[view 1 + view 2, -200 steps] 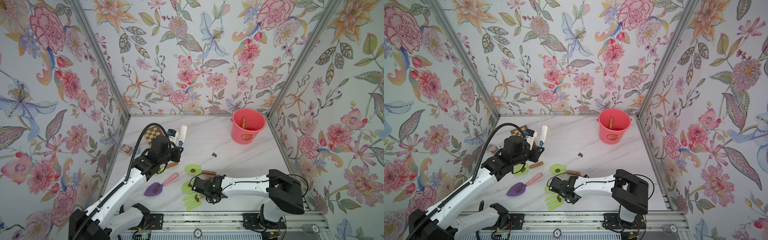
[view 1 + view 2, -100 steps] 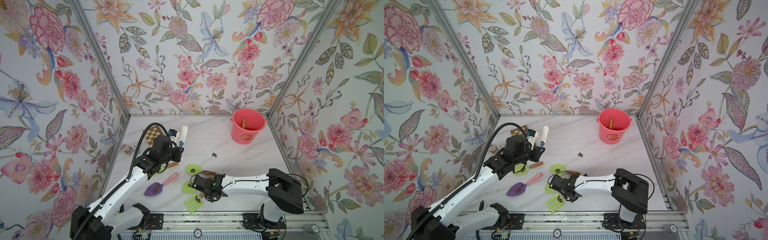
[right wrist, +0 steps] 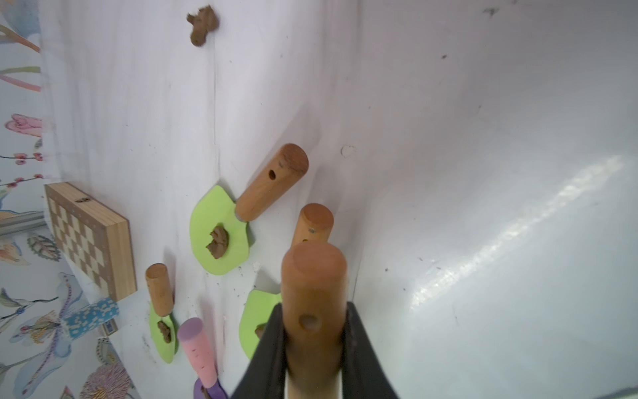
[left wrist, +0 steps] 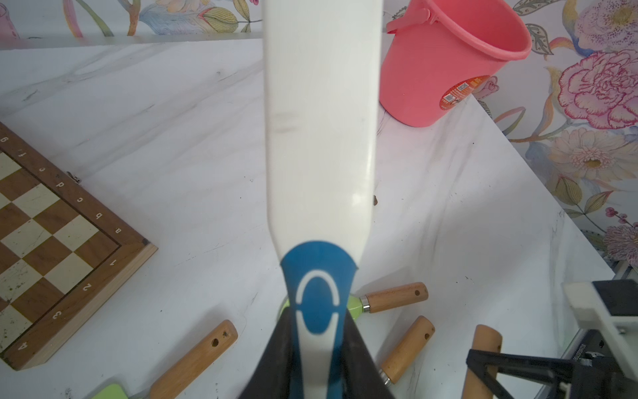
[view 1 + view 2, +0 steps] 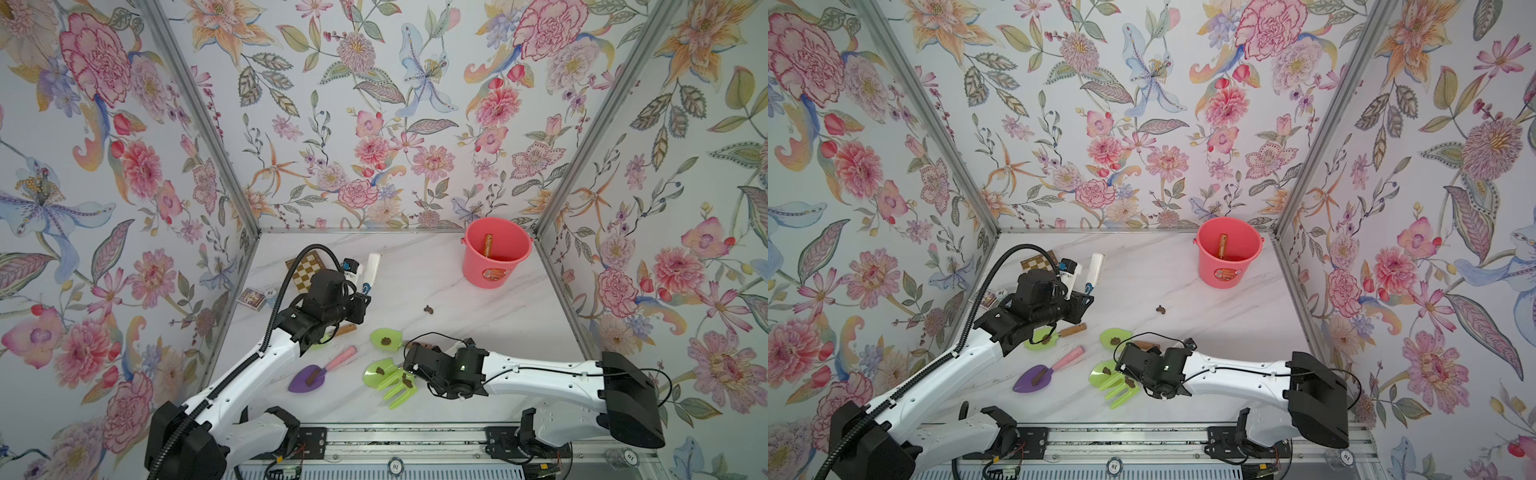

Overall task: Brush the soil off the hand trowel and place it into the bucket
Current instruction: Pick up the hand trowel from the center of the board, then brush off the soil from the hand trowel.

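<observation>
left gripper (image 4: 316, 340): clamped tight on the blue-and-white grip of the brush (image 4: 319, 138), held above the table (image 5: 457, 328) near the chessboard (image 5: 305, 270); the white brush head points up and toward the back wall.
right gripper (image 3: 312, 336): closed firmly around a wooden handle (image 3: 312, 276), low at the front of the table; this handle belongs to the green fork.
tools at the right gripper: the green fork it holds is lifted off the table and overlaps a green trowel blade (image 5: 374, 374) in view, each carrying a brown lump.
other trowels: a green trowel (image 5: 384, 338) lies just behind the right gripper, a half-hidden trowel (image 5: 1038, 343) sits partly under the left arm, and a purple trowel (image 5: 309, 380) with a pink handle lies between the two arms.
soil (image 5: 428, 309): one loose lump on bare table, between the tools and the bucket; more lumps sit on the blades.
bucket (image 5: 478, 270): upright in the back right corner, well apart from both grippers, with a wooden-handled tool standing inside.
</observation>
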`<state>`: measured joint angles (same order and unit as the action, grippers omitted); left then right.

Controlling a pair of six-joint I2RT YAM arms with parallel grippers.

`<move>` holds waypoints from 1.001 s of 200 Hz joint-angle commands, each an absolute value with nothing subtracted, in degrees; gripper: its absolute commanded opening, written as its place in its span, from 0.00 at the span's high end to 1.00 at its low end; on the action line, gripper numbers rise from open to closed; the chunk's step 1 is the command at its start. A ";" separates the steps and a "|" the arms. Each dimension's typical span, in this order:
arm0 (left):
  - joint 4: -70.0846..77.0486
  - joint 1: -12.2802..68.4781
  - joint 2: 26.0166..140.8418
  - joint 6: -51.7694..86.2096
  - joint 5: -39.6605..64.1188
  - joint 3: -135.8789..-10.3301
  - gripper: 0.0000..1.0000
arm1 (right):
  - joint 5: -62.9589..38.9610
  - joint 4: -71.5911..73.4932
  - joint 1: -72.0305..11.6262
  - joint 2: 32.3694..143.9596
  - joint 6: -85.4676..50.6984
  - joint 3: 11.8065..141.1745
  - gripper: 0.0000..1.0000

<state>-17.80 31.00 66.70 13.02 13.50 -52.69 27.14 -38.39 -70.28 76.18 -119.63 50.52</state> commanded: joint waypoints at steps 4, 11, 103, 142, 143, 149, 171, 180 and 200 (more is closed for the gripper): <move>-16.97 31.68 68.56 10.27 15.75 -56.73 1.00 | 32.34 -48.36 -66.08 71.02 -145.99 53.18 0.98; -17.30 31.73 69.08 9.99 16.03 -57.50 1.00 | 31.91 -48.38 -63.91 69.55 -142.08 53.15 0.98; -26.65 43.06 76.02 -2.37 -1.34 -65.01 1.00 | 10.87 -36.22 -20.04 74.44 -69.37 67.06 0.98; -28.18 49.06 79.99 -5.14 -13.57 -65.94 1.00 | 3.09 -33.89 -16.54 87.24 -47.78 82.35 0.97; -28.06 49.23 79.98 -5.21 -13.91 -65.89 1.00 | 2.82 -33.65 -16.45 87.52 -47.36 82.66 0.97; -27.49 50.05 80.07 -5.78 -15.51 -65.68 1.00 | 0.70 -32.53 -15.83 89.17 -45.01 84.05 0.97; -25.64 52.12 81.13 -8.18 -19.96 -67.16 1.00 | -5.34 -31.51 -14.74 94.59 -38.07 90.07 0.98; -25.33 52.78 81.83 -9.79 -21.70 -68.40 1.00 | -6.20 -32.73 -14.85 96.86 -34.85 93.19 0.98; -25.45 53.53 83.73 -14.25 -24.02 -72.15 1.00 | -8.22 -34.12 -15.13 100.77 -28.75 98.52 0.98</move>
